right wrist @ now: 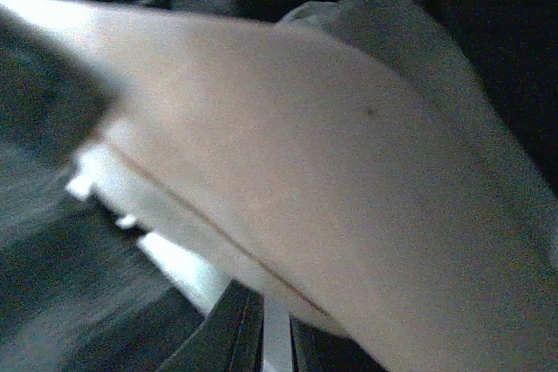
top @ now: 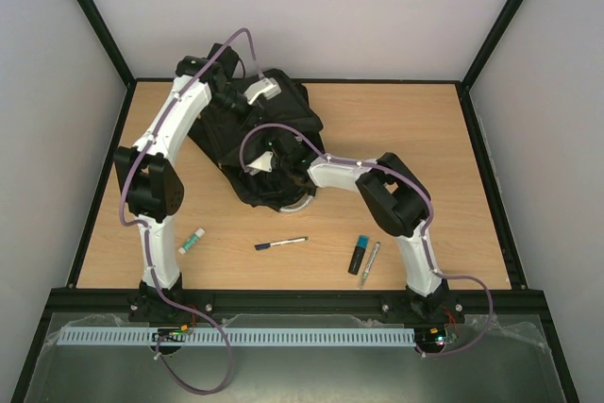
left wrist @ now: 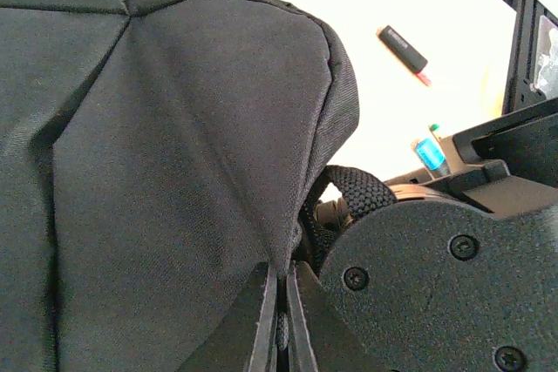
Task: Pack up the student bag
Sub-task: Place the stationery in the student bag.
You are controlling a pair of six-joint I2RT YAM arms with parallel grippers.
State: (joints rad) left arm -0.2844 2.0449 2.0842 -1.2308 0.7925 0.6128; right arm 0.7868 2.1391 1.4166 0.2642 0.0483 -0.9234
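Note:
The student bag point(top: 294, 118) is a black fabric backpack lying at the back middle of the table. My left gripper point(top: 247, 107) is at its upper left, and in the left wrist view it point(left wrist: 283, 280) is shut on a fold of the bag's black fabric point(left wrist: 174, 145). My right gripper point(top: 274, 154) reaches into the bag's open mouth. In the right wrist view it point(right wrist: 275, 313) is slightly open at the edge of a pale flat book point(right wrist: 305, 172), blurred, with the dark inside of the bag point(right wrist: 61, 250) around it.
On the wooden table point(top: 425, 139) in front of the bag lie a glue stick point(top: 192, 242), a pen point(top: 280, 243), a blue highlighter point(top: 360, 254) and a silver marker point(top: 369, 263). Black frame posts and white walls enclose the table.

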